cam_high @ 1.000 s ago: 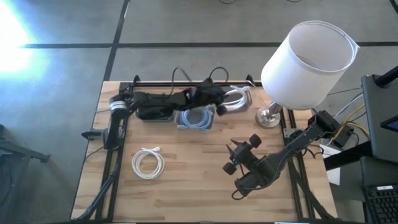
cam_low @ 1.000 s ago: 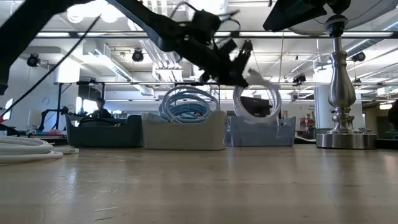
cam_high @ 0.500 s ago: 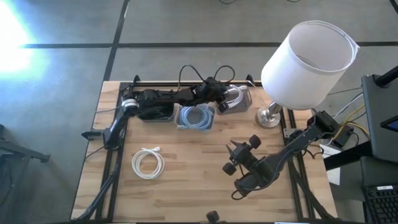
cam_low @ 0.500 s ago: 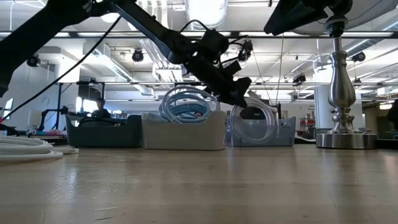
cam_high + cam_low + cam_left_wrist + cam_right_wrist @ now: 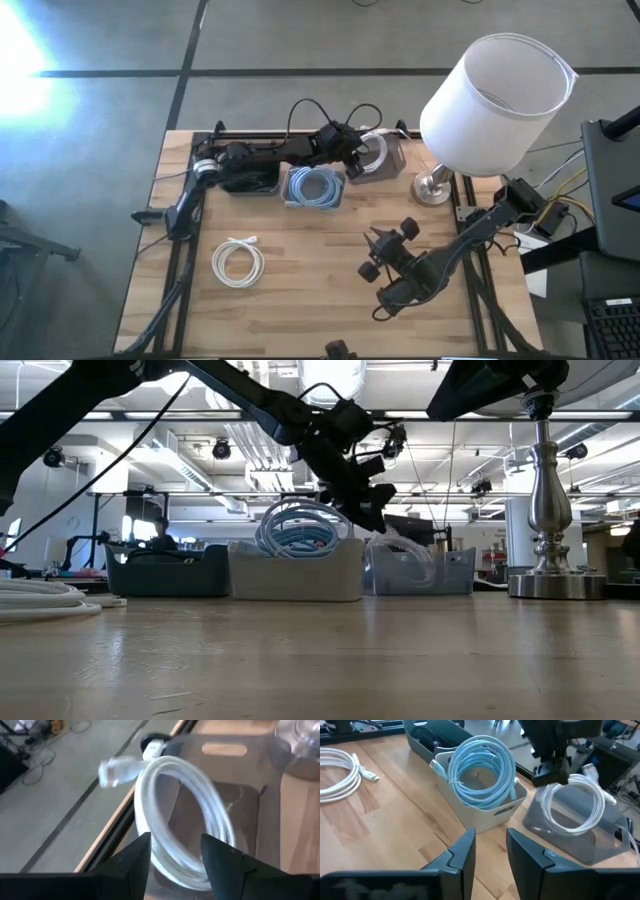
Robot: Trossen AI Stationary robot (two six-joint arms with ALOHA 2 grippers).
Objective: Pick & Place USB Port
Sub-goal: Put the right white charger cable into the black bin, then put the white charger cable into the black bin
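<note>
A white coiled cable [image 5: 186, 815] stands tilted in the clear bin [image 5: 392, 160] at the far edge, its lower loop on the bin's floor. Its plug end [image 5: 114, 770] sticks out above the rim. My left gripper [image 5: 175, 842] hovers open just above the bin. Its fingers stand on either side of the coil's near loop and do not hold it. The low view shows the coil [image 5: 405, 560] sunk below the gripper [image 5: 372, 510]. My right gripper [image 5: 385, 245] waits open over the table's right half, with nothing between its fingers [image 5: 460, 857].
A white bin with a light-blue cable coil [image 5: 315, 187] and a dark bin [image 5: 248, 180] stand left of the clear one. Another white cable coil [image 5: 238, 262] lies on the table's left half. A lamp's base [image 5: 433, 188] stands right of the bins.
My left gripper has carried the white coil down into the clear bin, opened and let go. The coil hung upright from the fingers above the bin. It has dropped and now leans inside the bin, below the gripper.
</note>
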